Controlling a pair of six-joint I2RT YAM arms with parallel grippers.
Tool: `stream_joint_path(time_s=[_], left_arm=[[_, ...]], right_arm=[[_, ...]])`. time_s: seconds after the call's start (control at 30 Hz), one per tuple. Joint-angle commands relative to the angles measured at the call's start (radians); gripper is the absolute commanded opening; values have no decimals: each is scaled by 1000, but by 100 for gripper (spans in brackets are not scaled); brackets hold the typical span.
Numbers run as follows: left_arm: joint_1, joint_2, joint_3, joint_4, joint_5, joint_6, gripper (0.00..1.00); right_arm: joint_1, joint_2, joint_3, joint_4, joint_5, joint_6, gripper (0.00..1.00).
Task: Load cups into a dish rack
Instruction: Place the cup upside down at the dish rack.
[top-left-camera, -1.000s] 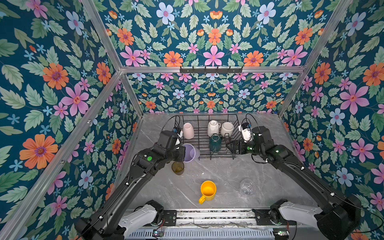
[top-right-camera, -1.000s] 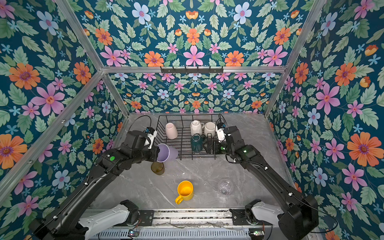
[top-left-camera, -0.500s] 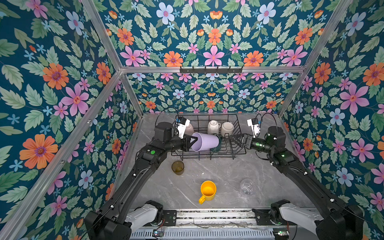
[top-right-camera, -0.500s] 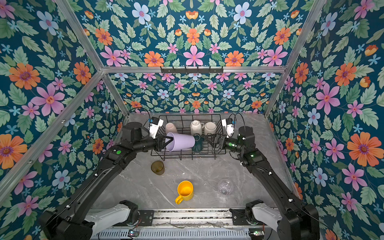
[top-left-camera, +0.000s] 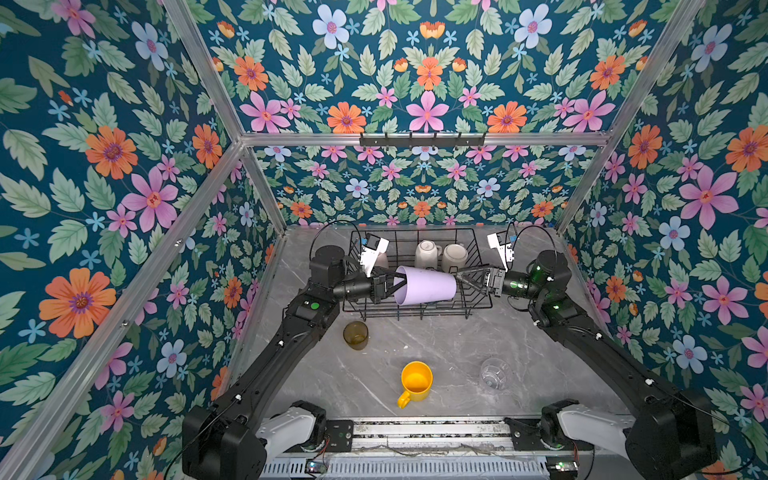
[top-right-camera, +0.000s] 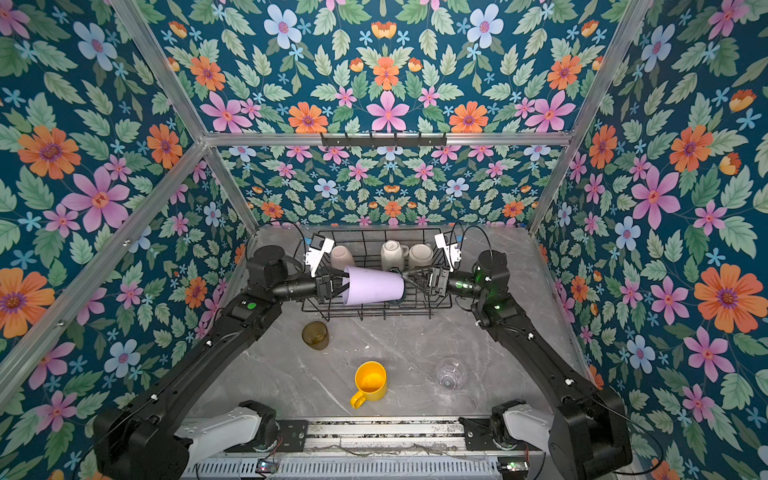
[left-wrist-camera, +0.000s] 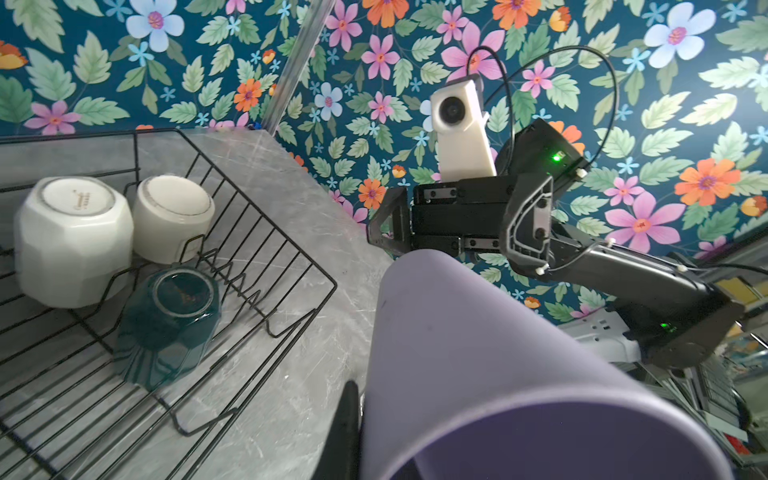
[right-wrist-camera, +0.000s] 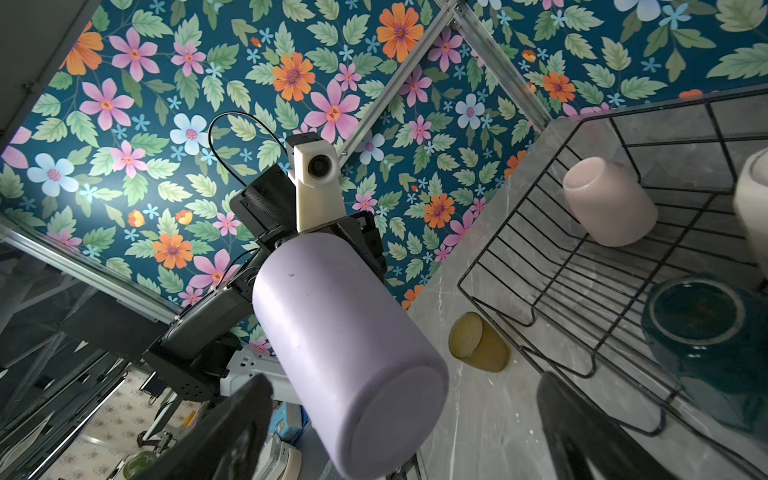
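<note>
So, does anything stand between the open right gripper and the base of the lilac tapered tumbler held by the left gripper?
Nothing visible. The right gripper faces the closed base of the lilac tapered tumbler, above the black wire dish rack.

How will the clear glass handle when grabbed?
The glass is clear, so probably breakable. Its smooth round wall may slip in a pinch. It stands squat, so a push would likely slide it rather than tip it.

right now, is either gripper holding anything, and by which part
The left gripper holds the lilac tumbler by its rim; the right gripper is open at its base, holding nothing.
</note>
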Motion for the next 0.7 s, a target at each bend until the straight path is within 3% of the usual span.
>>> stream_joint_path(time_s=[0.0,0.23,0.67], left_arm=[[2,10,3,99,47,-29,0],[2,39,-1,171,84,-74,0],[1,46,-11,228,108,-115,0]], right_arm=[[10,9,7,80,-77,25,98],[77,24,50,-15,-96,-61,98],[115,75,90,7,-100,-44,96]])
